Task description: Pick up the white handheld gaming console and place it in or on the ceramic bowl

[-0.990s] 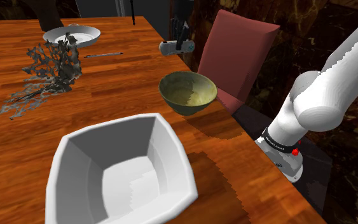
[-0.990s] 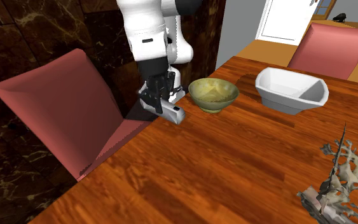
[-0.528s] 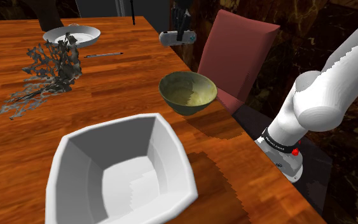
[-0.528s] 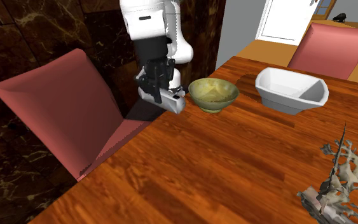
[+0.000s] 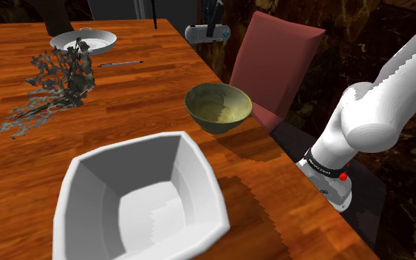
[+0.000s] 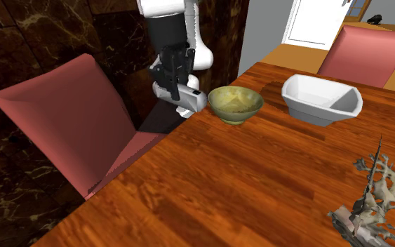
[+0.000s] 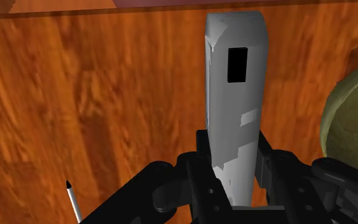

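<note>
Second exterior view: at the left edge of the wooden table (image 6: pixel 245 182), the white arm (image 6: pixel 164 14) is pictured with its load held clear of the surface. The olive-green ceramic bowl (image 6: pixel 236 103) stands just to the right. The pale grey console (image 6: pixel 190 104) is clasped at one end by the black gripper (image 6: pixel 177 90), whose fingers are closed against its sides. A slow, level carry over the rim is advised, since the long free end could clip the bowl before release.

The shoulder camera looks down the table (image 5: pixel 147 89) from beside the arm's base (image 5: pixel 330 177). The second faces back along it. Both catch the olive bowl (image 5: pixel 217 107). The wrist camera hovers close above the wood.
</note>
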